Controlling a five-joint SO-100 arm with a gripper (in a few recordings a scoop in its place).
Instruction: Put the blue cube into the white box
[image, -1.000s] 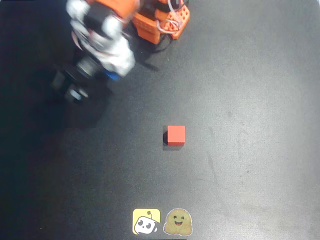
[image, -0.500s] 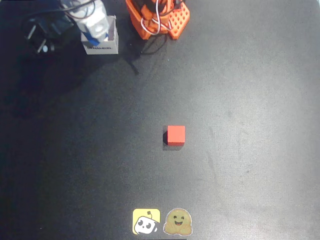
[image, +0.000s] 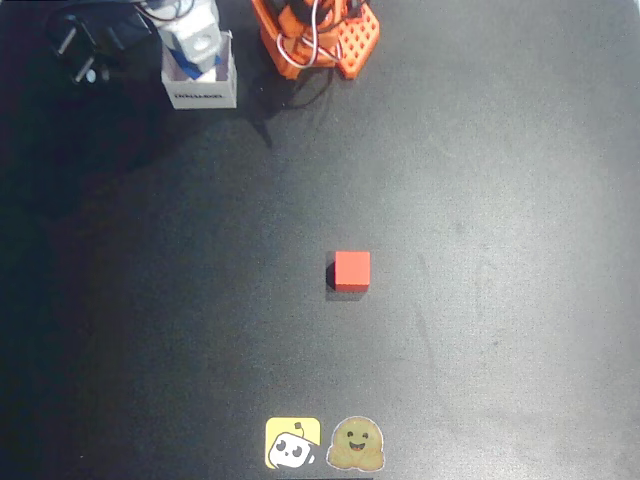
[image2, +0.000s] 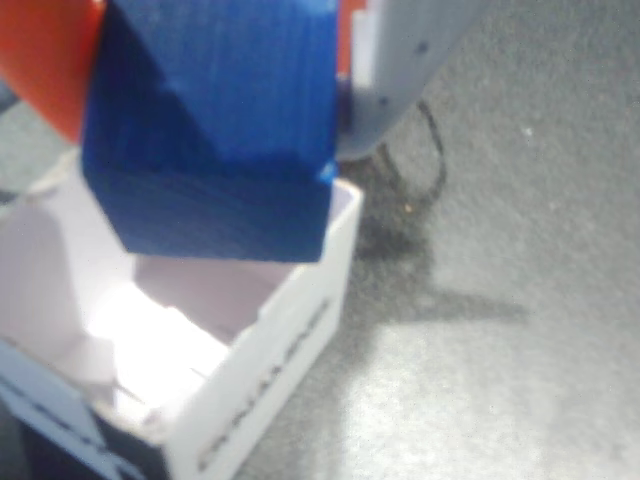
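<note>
In the wrist view the blue cube hangs just above the open top of the white box, tilted. My gripper is shut on it, with the orange finger on its left and the grey finger on its right. In the overhead view the white box stands at the top left of the dark table, label strip facing down the picture. My gripper is over its opening, and a bit of the blue cube shows beneath it.
A red cube sits alone near the table's middle. The orange arm base stands at the top, right of the box. Two stickers lie at the bottom edge. A thin cable lies right of the box.
The arm has swung from the left-middle of the table up to the top left, uncovering the white box. The gripper with the blue cube now hangs over the box opening.
</note>
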